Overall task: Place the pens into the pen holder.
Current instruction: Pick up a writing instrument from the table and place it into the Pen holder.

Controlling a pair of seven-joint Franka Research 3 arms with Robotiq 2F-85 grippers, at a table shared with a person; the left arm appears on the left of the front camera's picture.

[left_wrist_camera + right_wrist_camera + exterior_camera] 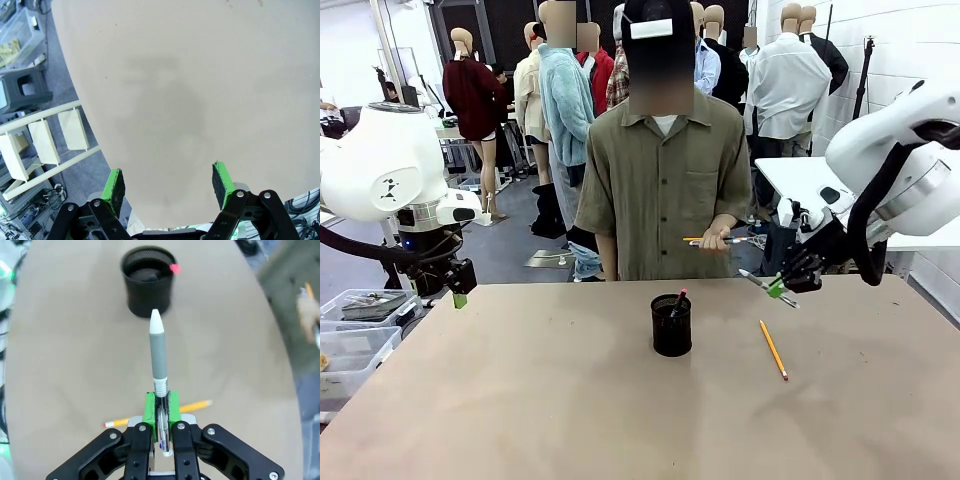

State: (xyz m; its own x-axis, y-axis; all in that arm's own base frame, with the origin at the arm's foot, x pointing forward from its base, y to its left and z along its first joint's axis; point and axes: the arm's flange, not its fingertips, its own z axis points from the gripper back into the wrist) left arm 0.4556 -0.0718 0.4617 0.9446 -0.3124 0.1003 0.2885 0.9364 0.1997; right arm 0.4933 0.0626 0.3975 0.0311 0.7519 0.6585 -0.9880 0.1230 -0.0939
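Currently, a silvery-grey pen (pixel 157 347) is clamped between the pads of the right gripper (pixel 161 407). It is held above the table (pixel 520 400) to the right of the pen holder (pixel 671 325), with its pale tip aimed at the cup. A dark pen with a red end (pixel 678 300) is stood inside the holder. An orange pencil (pixel 773 349) is laid flat to the holder's right, apart from it. More pens are gripped in the person's hand (pixel 716 238) beyond the holder. The left gripper (pixel 167 185) is held with its jaws apart, well left of the holder.
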